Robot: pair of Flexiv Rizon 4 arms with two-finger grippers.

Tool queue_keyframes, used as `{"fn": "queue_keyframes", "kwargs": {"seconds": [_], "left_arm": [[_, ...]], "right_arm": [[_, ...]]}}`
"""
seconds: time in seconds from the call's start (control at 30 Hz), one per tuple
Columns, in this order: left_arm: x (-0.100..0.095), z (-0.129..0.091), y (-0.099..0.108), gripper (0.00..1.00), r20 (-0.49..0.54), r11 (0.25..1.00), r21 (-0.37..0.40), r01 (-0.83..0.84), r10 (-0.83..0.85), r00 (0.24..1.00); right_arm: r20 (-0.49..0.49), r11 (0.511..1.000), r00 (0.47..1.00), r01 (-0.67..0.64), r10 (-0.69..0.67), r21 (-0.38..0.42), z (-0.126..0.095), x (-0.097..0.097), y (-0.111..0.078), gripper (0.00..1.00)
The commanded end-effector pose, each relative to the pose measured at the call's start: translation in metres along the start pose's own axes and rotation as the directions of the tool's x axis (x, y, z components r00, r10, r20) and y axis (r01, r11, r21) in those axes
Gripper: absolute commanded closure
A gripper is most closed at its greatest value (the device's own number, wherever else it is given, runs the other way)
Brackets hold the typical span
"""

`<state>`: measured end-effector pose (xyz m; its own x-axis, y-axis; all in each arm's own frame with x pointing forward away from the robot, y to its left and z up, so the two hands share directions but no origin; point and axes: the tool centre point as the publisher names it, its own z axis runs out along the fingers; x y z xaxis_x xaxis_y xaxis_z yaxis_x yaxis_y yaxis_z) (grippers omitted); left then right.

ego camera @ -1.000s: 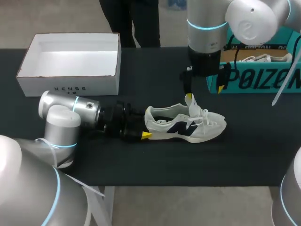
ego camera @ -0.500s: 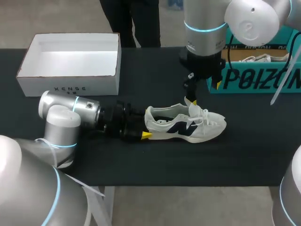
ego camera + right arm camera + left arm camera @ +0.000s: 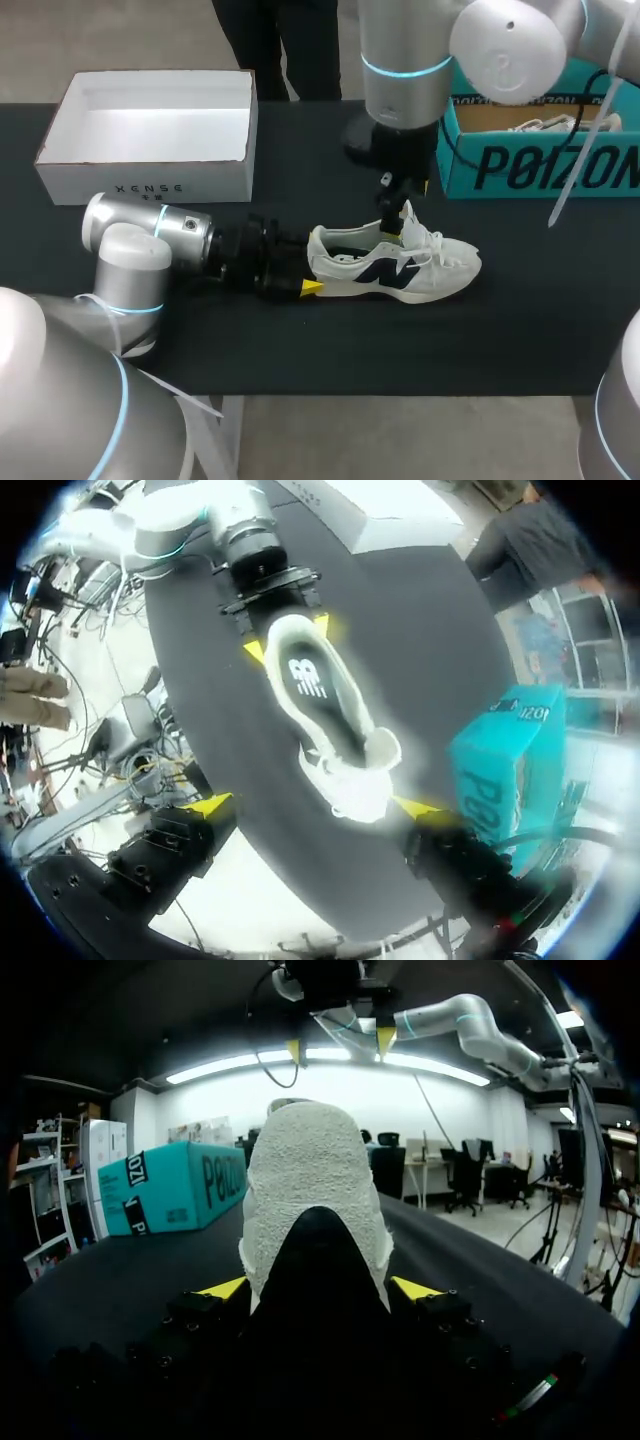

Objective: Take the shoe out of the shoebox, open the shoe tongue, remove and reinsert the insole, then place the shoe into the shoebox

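Right hand (image 3: 312, 805): our arm has swung toward 9 o'clock, fingers apart above the shoe (image 3: 395, 262).
Left hand (image 3: 320, 1288): clamped on its heel.
Shoe: on tabletop (image 3: 500, 330), toe at 3 o'clock.

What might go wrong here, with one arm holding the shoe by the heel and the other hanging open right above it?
The right gripper hangs open over the tongue, close to the laces; it might catch a lace instead of the tongue. The left gripper clamps only the heel of the shoe, so a pull from above might twist the shoe or slip it out of that hold.
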<state>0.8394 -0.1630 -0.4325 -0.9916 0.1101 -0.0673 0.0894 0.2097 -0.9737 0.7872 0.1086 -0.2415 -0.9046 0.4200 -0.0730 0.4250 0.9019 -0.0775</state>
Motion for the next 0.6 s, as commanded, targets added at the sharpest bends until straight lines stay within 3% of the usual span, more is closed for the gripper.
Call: {"fn": "queue_keyframes", "kwargs": {"seconds": [0.03,0.5,0.53,0.57,0.6], "left_arm": [[0.0005,0.0017,0.0022,1.0,0.0,1.0,-0.001,0.0,0.0,1.0],[0.0005,0.0017,0.0022,1.0,0.0,1.0,-0.001,0.0,0.0,1.0],[0.0005,0.0017,0.0022,1.0,0.0,1.0,-0.001,0.0,0.0,1.0],[0.0005,0.0017,0.0022,1.0,0.0,1.0,-0.001,0.0,0.0,1.0],[0.0005,0.0017,0.0022,1.0,0.0,1.0,-0.001,0.0,0.0,1.0]], "right_arm": [[-0.051,0.8,0.8,0.591,-0.597,-0.102,0.0021,0.0012,-0.0034,0.0],[-0.051,0.8,0.8,0.591,-0.597,-0.102,0.0021,0.0012,-0.0034,0.0],[-0.081,0.798,0.794,0.599,-0.603,-0.072,0.0029,0.0018,-0.0003,0.17],[-0.09,0.797,0.792,0.602,-0.604,-0.054,0.004,0.0019,0.0009,0.65],[-0.088,0.801,0.796,0.595,-0.599,-0.062,0.0054,0.0038,0.004,1.0]]}}
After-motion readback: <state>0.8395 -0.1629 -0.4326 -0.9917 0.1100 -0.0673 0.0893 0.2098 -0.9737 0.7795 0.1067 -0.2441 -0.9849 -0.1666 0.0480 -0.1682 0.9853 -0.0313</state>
